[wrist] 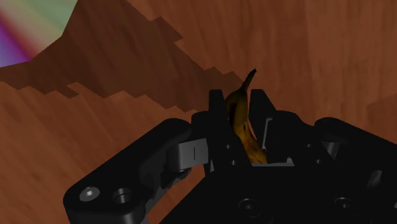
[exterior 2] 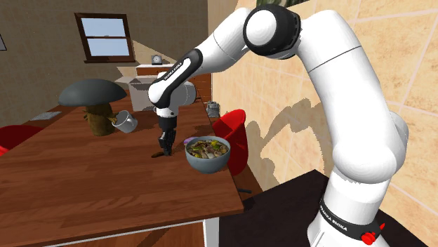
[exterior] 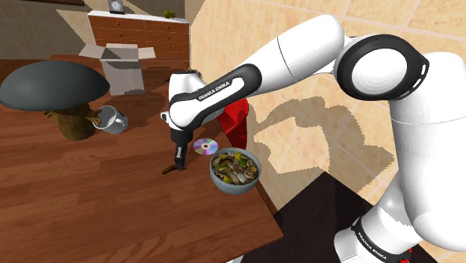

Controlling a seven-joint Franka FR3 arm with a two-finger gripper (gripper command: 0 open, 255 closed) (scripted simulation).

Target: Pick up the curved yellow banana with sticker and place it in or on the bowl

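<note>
A dark, brownish-yellow curved banana [wrist: 245,127] sits between my two black fingers, which clasp it on both sides. My gripper [wrist: 236,95] is shut on it. In the shoulder view the gripper [exterior: 178,160] points straight down at the wooden table [exterior: 89,202], and the banana's end [exterior: 169,171] sticks out at the tabletop. A grey bowl [exterior: 232,187] holding mixed food stands close to the gripper, toward the table's edge. The second exterior view shows the gripper [exterior 2: 165,148], the banana [exterior 2: 159,155] and the bowl [exterior 2: 208,162] side by side.
A shiny disc [exterior: 205,146] lies just behind the bowl. A metal mug [exterior: 112,119] lies beside a mushroom-shaped object [exterior: 52,86]. A red chair [exterior: 237,123] stands at the table's edge, and an open cardboard box [exterior: 119,63] sits farther back.
</note>
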